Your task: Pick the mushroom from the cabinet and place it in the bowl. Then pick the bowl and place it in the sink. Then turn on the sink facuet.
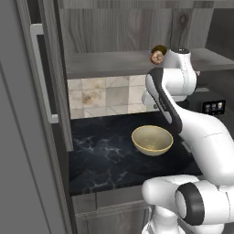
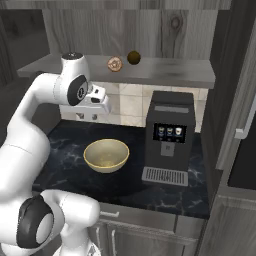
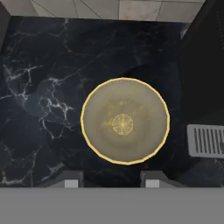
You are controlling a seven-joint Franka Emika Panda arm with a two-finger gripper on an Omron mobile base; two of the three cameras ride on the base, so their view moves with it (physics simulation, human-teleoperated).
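Gripper [image 3: 108, 180] hangs over the counter [image 1: 100, 155], pointing straight down, its two tips apart with nothing between them, so open and empty; directly below sits the bowl [image 3: 125, 120], also empty, upright on the dark marble just left of the coffee machine [image 2: 169, 137]; the mushroom [image 2: 114, 64] is not down there at all, it's up on the cabinet shelf [image 2: 165, 70], beside an olive-brown lump [image 2: 133, 57]; so the thing to fetch lies above and behind the hand, toward the wall, while the fingers face the wrong way; my read is the wrist has to lift and swing up to shelf level before any grab; the mushroom looks roundish, no clear long axis, so approach angle matters little.
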